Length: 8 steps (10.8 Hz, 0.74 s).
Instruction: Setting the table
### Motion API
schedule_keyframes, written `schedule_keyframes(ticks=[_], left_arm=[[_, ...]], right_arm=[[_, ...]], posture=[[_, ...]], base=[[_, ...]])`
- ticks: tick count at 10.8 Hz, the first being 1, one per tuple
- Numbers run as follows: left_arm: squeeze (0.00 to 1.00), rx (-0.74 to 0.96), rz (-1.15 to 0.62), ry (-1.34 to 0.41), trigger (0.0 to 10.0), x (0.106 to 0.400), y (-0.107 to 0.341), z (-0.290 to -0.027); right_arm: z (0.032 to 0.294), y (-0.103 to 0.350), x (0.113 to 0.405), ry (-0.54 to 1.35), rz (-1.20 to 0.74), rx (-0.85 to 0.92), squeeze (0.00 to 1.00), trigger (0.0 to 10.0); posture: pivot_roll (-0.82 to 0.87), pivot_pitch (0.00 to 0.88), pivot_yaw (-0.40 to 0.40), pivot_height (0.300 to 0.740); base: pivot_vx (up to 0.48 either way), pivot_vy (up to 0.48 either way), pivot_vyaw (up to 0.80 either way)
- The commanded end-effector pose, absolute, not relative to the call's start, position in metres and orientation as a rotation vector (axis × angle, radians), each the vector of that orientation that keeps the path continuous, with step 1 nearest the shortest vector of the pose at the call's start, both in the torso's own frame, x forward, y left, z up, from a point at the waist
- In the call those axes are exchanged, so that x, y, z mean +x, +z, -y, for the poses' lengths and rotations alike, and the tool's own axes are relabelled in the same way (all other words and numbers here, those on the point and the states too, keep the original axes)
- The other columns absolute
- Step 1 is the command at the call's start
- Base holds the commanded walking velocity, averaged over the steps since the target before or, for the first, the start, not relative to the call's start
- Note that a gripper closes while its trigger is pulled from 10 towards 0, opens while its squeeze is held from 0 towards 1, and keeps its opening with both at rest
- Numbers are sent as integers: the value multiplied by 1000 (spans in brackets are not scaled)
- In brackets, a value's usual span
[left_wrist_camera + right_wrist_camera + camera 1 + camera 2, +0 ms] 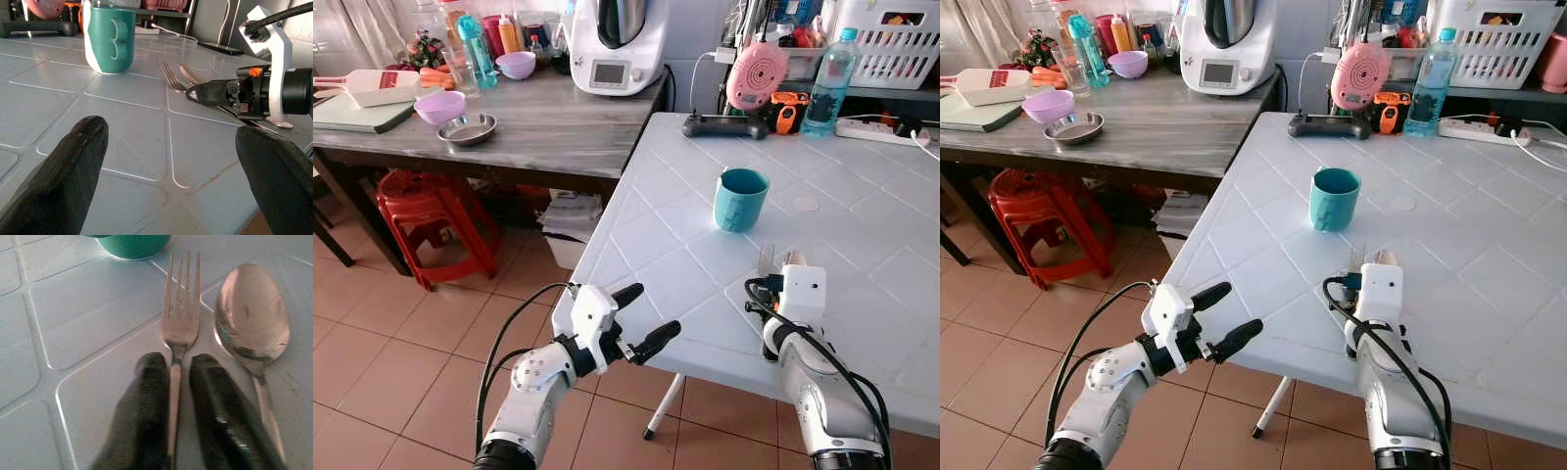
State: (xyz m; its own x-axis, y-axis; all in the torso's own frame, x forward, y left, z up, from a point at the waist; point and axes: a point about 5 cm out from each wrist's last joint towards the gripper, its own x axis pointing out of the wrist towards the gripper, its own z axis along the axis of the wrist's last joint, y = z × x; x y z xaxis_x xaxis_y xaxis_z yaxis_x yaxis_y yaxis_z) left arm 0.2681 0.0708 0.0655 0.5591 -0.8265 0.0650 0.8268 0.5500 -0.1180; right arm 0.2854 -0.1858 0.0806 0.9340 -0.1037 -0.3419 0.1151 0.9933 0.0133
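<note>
White tiled table [862,225] fills the foreground, with terracotta floor tiles and a grey wooden counter [558,122] beyond its left edge.

Right gripper [173,377]: the two black fingers [146,416] sit narrowly spaced, one on each side of the fork [180,328] handle, not closed against it. The fork lies flat on the table, tines pointing toward the teal mug [741,198]. A spoon [252,318] lies just beside the fork, parallel to it, bowl toward the mug, outside the fingers.

Left gripper [641,318]: fingers spread wide, holding nothing, positioned over the table's near left corner, well apart from the mug.

Beyond the mug, along the table's far edge: a black controller [722,124], a pink round device [757,74], and a clear water bottle [826,83]. The counter carries a white kitchen machine [618,44], purple bowls [440,106] and a steel dish [467,128]. A red stool [435,220] stands under the counter.
</note>
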Motion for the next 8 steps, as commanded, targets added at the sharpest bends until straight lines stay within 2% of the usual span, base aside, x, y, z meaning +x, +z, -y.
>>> schedule_keyframes(ticks=[1, 8], left_arm=[[0, -128, 7, -989, 10000, 268, 66, -73], [0, -112, 27, -962, 10000, 271, 70, -72]], right_arm=[[176, 66, 280, -75, -432, 67, 0, 0], [182, 85, 288, -120, -306, 119, 0, 0]], posture=[[-102, 0, 66, 740], [-108, 0, 64, 740]], base=[[0, 0, 0], [0, 0, 0]])
